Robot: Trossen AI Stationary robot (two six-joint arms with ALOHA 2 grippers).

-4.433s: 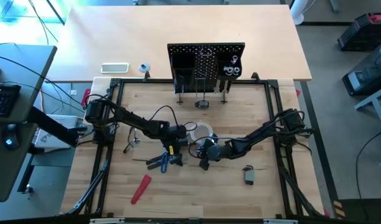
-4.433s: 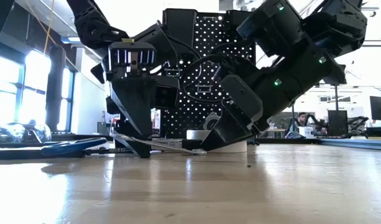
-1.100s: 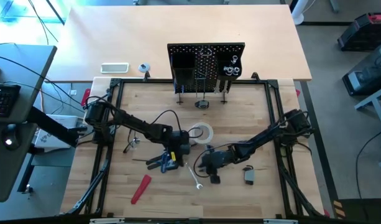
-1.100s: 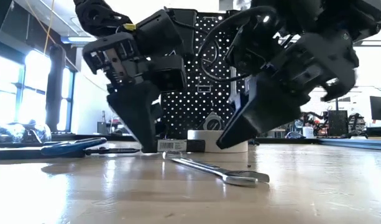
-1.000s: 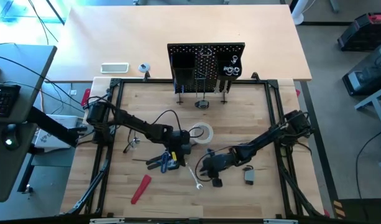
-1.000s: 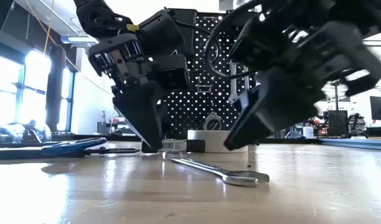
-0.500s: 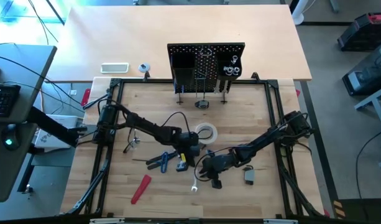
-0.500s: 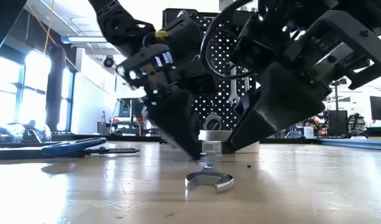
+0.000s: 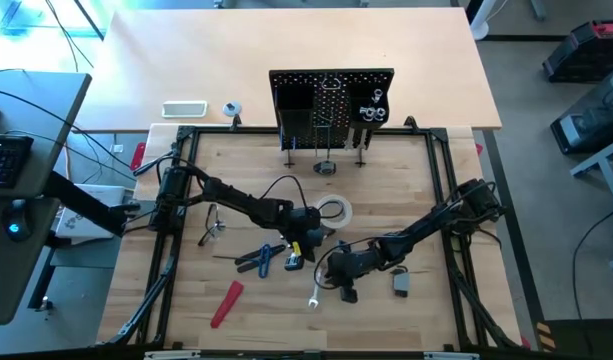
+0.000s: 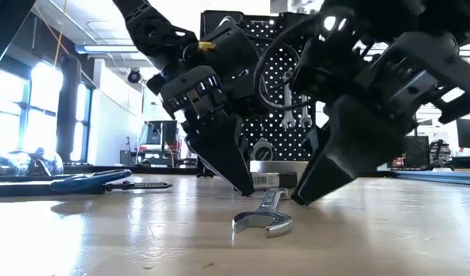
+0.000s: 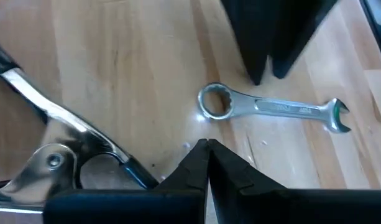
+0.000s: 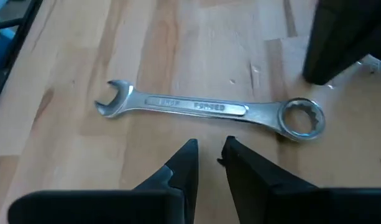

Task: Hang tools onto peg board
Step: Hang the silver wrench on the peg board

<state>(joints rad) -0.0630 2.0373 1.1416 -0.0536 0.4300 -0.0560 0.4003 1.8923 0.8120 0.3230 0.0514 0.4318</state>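
Clearly the wrench [image 12: 209, 109] lies flat on the table [image 9: 406, 170] — the right hand [image 12: 206, 158], slightly parted and empty, may skid off it. Closed and empty, the left hand [image 11: 206, 155] crowds close — a collision risk.

Wrench [image 9: 315, 288] flanked — left claw [image 9: 308, 254], right claw [image 9: 335, 283].

A silver wrench [image 12: 209, 107] lies on pale wood table [image 9: 426, 190]; black peg board [image 9: 331, 95] is dotted with holes.

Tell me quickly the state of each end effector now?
Left end effector: closed, holding nothing.
Right end effector: slightly open, empty, beside the wrench.
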